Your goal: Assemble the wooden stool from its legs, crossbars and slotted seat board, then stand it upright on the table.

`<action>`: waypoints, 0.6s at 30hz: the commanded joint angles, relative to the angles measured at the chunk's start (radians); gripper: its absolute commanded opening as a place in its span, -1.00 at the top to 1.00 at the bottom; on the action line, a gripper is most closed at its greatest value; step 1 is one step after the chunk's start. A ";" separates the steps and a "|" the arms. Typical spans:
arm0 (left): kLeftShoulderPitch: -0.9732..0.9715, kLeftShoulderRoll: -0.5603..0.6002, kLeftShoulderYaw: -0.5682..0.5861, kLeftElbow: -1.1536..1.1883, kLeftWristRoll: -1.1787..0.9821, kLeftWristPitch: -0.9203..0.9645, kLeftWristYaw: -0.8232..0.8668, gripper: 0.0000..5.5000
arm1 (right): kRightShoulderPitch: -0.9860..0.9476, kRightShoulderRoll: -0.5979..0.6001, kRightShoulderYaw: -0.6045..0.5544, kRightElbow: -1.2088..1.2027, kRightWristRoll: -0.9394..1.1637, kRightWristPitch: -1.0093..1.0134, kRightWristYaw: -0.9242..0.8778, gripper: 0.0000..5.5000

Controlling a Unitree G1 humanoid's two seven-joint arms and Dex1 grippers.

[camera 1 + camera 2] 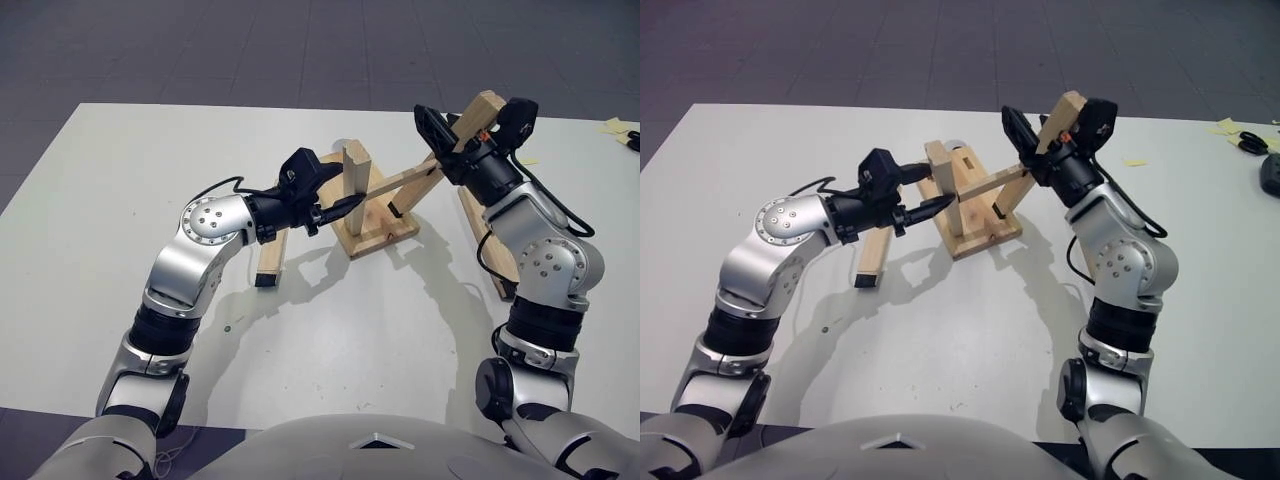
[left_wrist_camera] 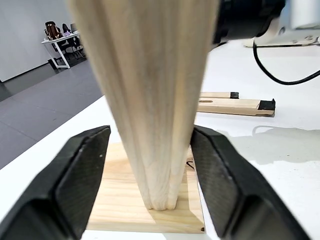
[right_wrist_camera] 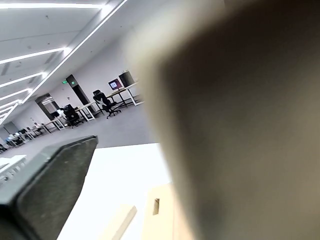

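The slotted seat board (image 1: 385, 232) lies flat at the middle of the white table (image 1: 100, 200). One leg (image 1: 356, 172) stands upright in it. My left gripper (image 1: 345, 205) is opening around that upright leg, a finger (image 2: 82, 175) on either side low down. My right gripper (image 1: 462, 135) is shut on a second leg (image 1: 485, 108) and holds it tilted above the board's right side. A thin crossbar (image 1: 400, 183) runs between the two legs. The right wrist view has blurred wood (image 3: 240, 125) pressed close, with one finger (image 3: 50, 190) beside it.
A spare leg (image 1: 270, 258) with a black foot lies on the table under my left forearm. Another leg (image 1: 478, 232) lies to the right of the board, behind my right arm. Yellow notes (image 1: 615, 127) and dark objects (image 1: 1268, 172) sit at the table's far right edge.
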 commanded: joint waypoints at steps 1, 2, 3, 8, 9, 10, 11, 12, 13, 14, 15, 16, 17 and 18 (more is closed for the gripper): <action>-0.025 -0.017 0.061 0.004 -0.049 0.051 0.014 -0.28 | -0.090 -0.020 -0.087 -0.002 0.090 0.008 -0.055 -0.92; -0.036 -0.017 0.087 0.012 -0.070 0.067 0.014 -0.35 | -0.114 -0.032 -0.107 0.010 0.110 0.011 -0.066 -0.96; -0.046 -0.015 0.109 0.016 -0.092 0.082 0.011 -0.44 | -0.134 -0.045 -0.123 0.022 0.125 0.014 -0.074 -0.96; -0.121 -0.056 0.302 -0.035 -0.417 0.266 0.014 -0.76 | -0.214 -0.082 -0.188 0.088 0.202 0.020 -0.124 -0.96; -0.138 -0.064 0.342 -0.043 -0.490 0.299 0.028 -0.78 | -0.221 -0.082 -0.194 0.094 0.213 0.019 -0.135 -0.96; -0.154 -0.070 0.375 -0.048 -0.551 0.323 0.044 -0.86 | -0.224 -0.082 -0.197 0.098 0.221 0.019 -0.145 -0.96; -0.170 -0.075 0.400 -0.050 -0.597 0.339 0.065 -0.93 | -0.223 -0.084 -0.194 0.101 0.221 0.018 -0.149 -0.96; -0.183 -0.078 0.419 -0.051 -0.636 0.354 0.088 -0.96 | -0.221 -0.083 -0.190 0.103 0.220 0.016 -0.156 -0.96; -0.192 -0.081 0.433 -0.051 -0.666 0.365 0.109 -0.96 | -0.217 -0.082 -0.186 0.106 0.217 0.013 -0.163 -0.96; -0.199 -0.083 0.439 -0.050 -0.684 0.370 0.129 -0.96 | -0.213 -0.082 -0.181 0.110 0.206 0.007 -0.175 -0.96; -0.201 -0.084 0.441 -0.049 -0.689 0.371 0.146 -0.96 | -0.210 -0.080 -0.178 0.116 0.196 0.002 -0.189 -0.96; -0.203 -0.087 0.441 -0.044 -0.685 0.364 0.169 -0.96 | -0.205 -0.078 -0.172 0.125 0.178 -0.005 -0.203 -0.96; -0.203 -0.089 0.436 -0.038 -0.671 0.355 0.190 -0.96 | -0.199 -0.077 -0.163 0.135 0.159 -0.008 -0.218 -0.96; -0.200 -0.092 0.424 -0.029 -0.646 0.341 0.212 -0.96 | -0.186 -0.077 -0.142 0.143 0.134 -0.006 -0.222 -0.96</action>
